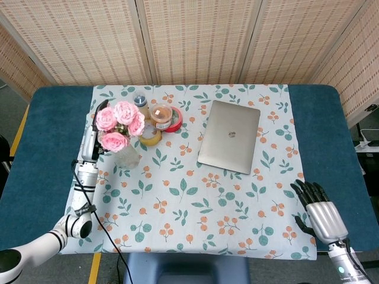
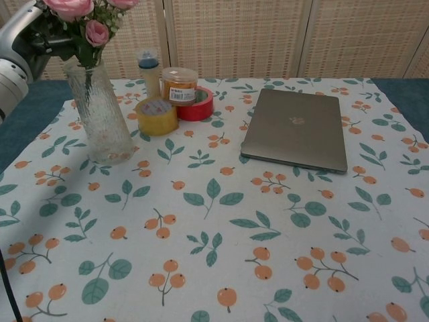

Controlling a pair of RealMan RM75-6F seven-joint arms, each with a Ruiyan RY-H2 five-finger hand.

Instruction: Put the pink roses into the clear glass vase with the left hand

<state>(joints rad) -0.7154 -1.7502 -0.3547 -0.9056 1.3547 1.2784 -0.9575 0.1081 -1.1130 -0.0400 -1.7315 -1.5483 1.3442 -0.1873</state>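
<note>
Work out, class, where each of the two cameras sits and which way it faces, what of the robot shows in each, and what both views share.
Head view: high above the near table edge, looking steeply down on the tablecloth; shows the left hand and arm beside the vase, and the right hand at bottom right.
Chest view: low at the near edge, facing across the table toward the screens; only the left arm shows, top left.
Shared: pink roses in the glass vase, tape rolls, laptop.

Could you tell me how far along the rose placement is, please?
Mostly done: the stems of the pink roses are down inside the clear glass vase, blooms above its rim. The left hand holds the bunch at the vase mouth. Left: letting go and drawing clear.
</note>
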